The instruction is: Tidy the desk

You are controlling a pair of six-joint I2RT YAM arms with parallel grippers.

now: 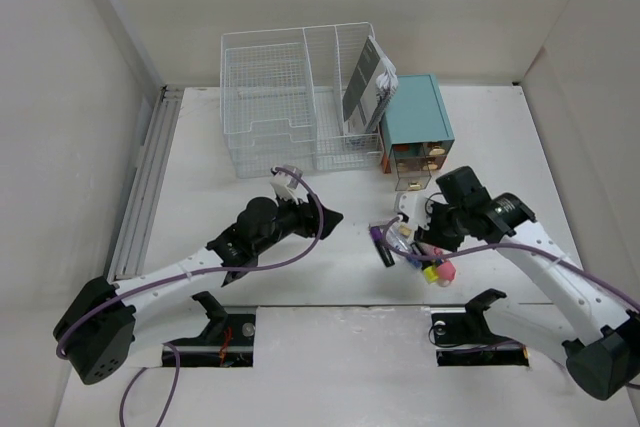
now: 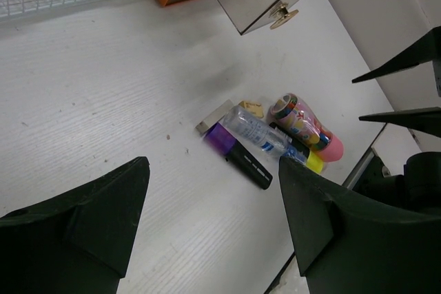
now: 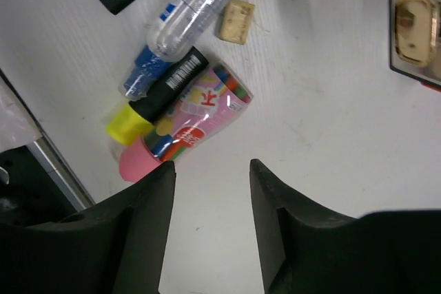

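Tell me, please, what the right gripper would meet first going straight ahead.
Probably the pink tube just ahead of the open right gripper; depth is unclear, so it might touch bare desk beside it instead.

Brightness: bright, even room light across the large matte white tabletop [image 1: 340, 282]; nothing washed out.
Shadows: soft and pale, with a faint grey smudge ahead of the left pincer [image 2: 213, 163].
Focus: the right pincer [image 3: 212, 164] has blurred black fingers [image 3: 89, 239]; the tabletop beyond is sharp.
Glare: a small highlight on the brass-coloured round knob [image 3: 413, 25], ahead-right of that pincer.
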